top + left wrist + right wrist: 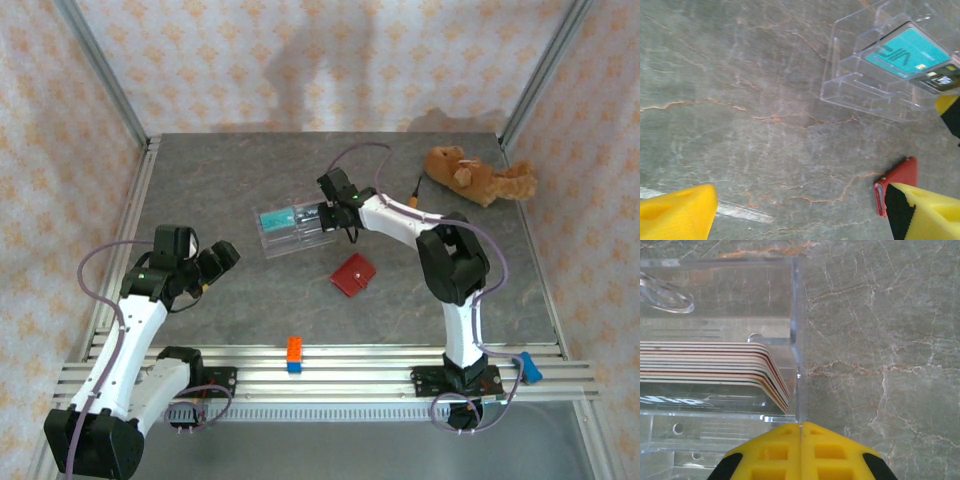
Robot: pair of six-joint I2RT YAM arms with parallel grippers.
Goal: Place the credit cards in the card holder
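Observation:
A clear plastic tray (pixel 290 228) sits mid-table holding the credit cards: a teal-green one (pixel 907 51) on top, a dark one (pixel 942 80) beside it, and a stack seen edge-on (pixel 715 365). The red card holder (pixel 352 274) lies folded shut on the table, in front of the tray. My right gripper (pixel 801 432) is at the tray's right end, its fingers pressed together on the tray's thin end wall (pixel 799 340). My left gripper (pixel 800 210) hovers open over bare table left of the card holder (pixel 900 175), one finger (pixel 925 210) covering part of it.
A brown plush toy (pixel 478 175) lies at the back right corner. An orange and blue block (pixel 295 354) rests on the front rail. Metal frame posts line both sides of the table.

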